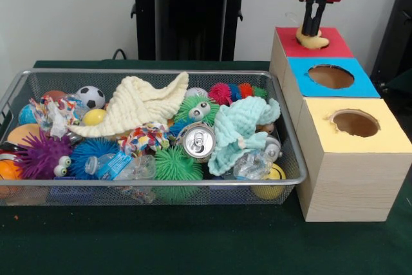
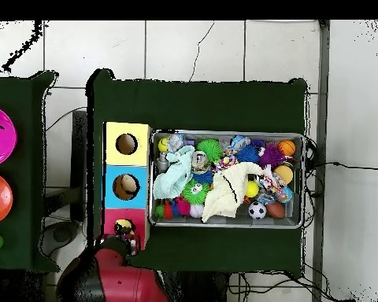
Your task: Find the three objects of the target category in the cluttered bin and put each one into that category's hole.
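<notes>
My gripper point(image 1: 312, 31) hangs over the red-topped box point(image 1: 337, 47) at the far right. Its fingers are close together on a yellow and orange plush animal point(image 1: 313, 41), which sits at the red hole and covers it. The overhead view shows the gripper point(image 2: 126, 234) at the same hole, on the red top point(image 2: 112, 219). The silver wire-mesh bin point(image 1: 161, 71) lies to the left, full of clutter; it also shows in the overhead view point(image 2: 303, 181). The brown plush and the tiger-striped plush are not visible.
The blue-topped box point(image 1: 364, 86) and the yellow-topped box point(image 1: 389, 138) stand nearer the camera. The bin holds a cream cloth point(image 1: 145, 104), a teal cloth point(image 1: 238, 130), a can point(image 1: 197, 141), a rope toy point(image 1: 145, 136), a soccer ball point(image 1: 91, 96) and spiky balls.
</notes>
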Action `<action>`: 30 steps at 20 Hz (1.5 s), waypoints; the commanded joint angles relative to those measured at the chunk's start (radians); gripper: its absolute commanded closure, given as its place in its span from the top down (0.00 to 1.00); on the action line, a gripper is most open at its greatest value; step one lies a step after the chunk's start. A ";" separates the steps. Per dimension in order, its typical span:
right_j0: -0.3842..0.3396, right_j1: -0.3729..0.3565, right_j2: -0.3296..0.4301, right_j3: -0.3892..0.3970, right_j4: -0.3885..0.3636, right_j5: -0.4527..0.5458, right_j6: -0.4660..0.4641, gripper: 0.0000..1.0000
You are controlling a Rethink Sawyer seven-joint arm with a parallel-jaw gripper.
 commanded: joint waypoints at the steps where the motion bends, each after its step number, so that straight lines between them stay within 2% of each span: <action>1: -0.056 0.079 0.079 0.068 -0.026 -0.036 0.206 0.00; 6: -0.060 0.119 0.107 0.086 -0.032 -0.076 0.216 0.00; 14: -0.080 0.246 0.166 0.078 -0.057 -0.259 0.263 0.00; 21: -0.067 0.214 0.177 0.088 -0.021 -0.202 0.256 0.00; 30: 0.002 0.199 0.164 0.076 0.066 -0.126 0.275 0.00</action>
